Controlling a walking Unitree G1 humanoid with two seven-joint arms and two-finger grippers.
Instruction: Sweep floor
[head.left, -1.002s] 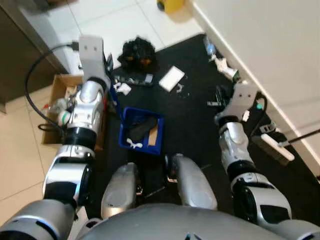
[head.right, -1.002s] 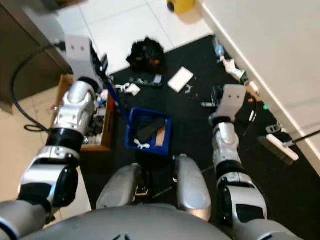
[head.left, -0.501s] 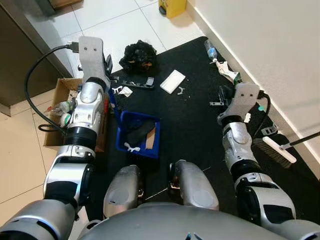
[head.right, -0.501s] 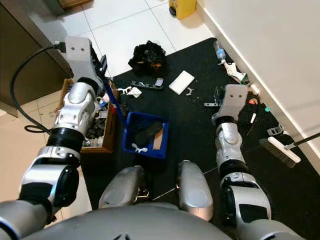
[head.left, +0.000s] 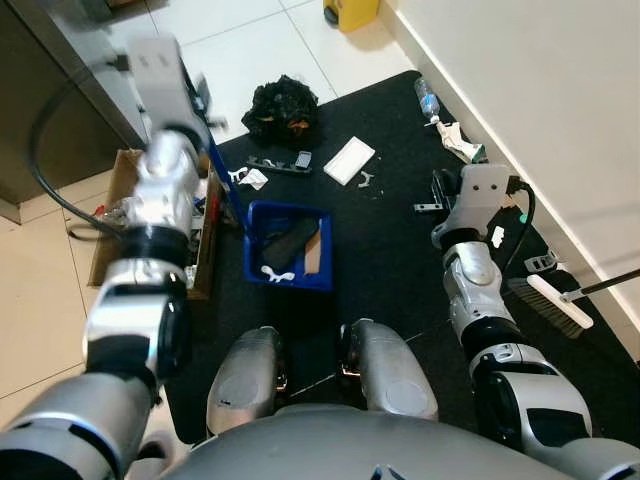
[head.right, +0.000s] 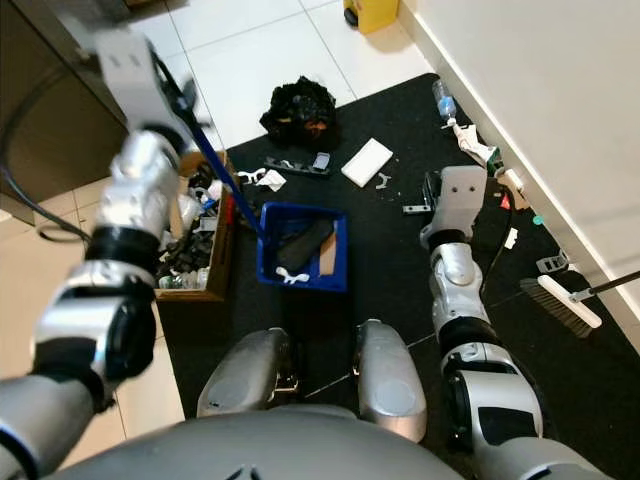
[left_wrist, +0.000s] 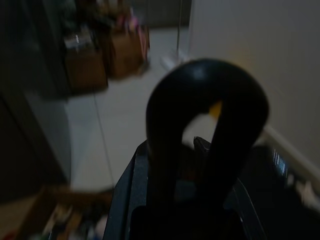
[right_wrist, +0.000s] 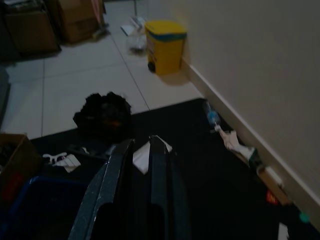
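Blue dustpan (head.left: 288, 245) on black mat (head.left: 390, 250)

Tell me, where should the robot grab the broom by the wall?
Probably the thin dark handle of the broom, just past the bristle head, coming from above with the right gripper. It rises from the black mat, angled toward the wall.

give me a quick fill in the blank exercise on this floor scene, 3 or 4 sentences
1. The blue dustpan sits on the ____ mat.
2. The brush head lies on the mat near the ____ arm.
3. The bin by the wall is ____ in colour.
4. The cardboard box of clutter stands on the robot's ____ side.

Missing words: black; right; yellow; left
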